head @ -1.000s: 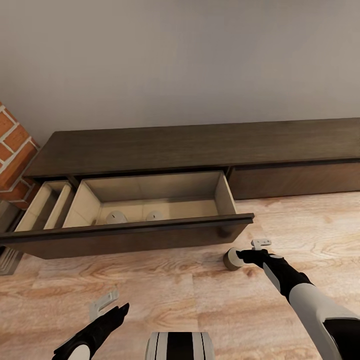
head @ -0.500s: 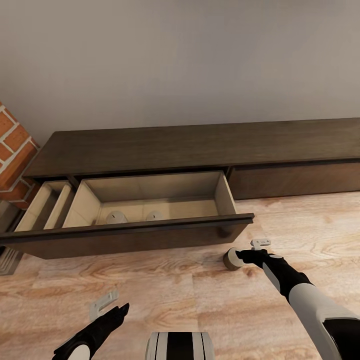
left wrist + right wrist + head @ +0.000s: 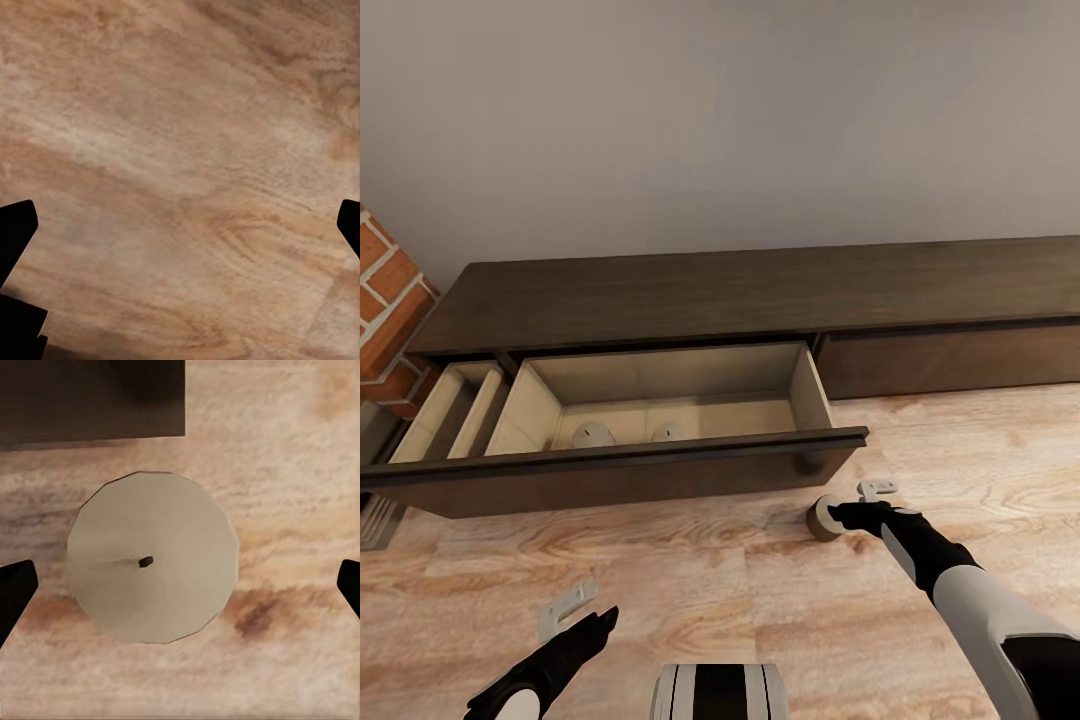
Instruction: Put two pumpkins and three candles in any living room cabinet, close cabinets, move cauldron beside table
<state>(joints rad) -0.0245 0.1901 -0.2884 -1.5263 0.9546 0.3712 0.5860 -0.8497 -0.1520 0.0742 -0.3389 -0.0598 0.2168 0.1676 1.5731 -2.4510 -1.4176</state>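
The long dark-brown cabinet (image 3: 760, 290) stands against the wall with a wide drawer (image 3: 610, 475) pulled out. Two grey-olive candles (image 3: 593, 434) (image 3: 670, 431) stand on its pale floor. A third candle (image 3: 821, 519) stands on the wooden floor just off the drawer's right front corner. My right gripper (image 3: 850, 508) hangs over it, open. In the right wrist view that candle (image 3: 154, 559) lies between the widely spread fingertips (image 3: 15, 592), untouched. My left gripper (image 3: 572, 612) is open low over bare floor (image 3: 180, 150). Pumpkins, cauldron and table are out of view.
A narrower drawer (image 3: 450, 410) is also pulled out at the cabinet's left end. A red brick wall (image 3: 385, 300) juts out at the left, with a grey grate (image 3: 375, 520) at its foot. Wooden floor (image 3: 960, 450) stretches to the right of the open drawer.
My right gripper has edged slightly left, further over the floor candle. The left arm, drawers and candles are as before.
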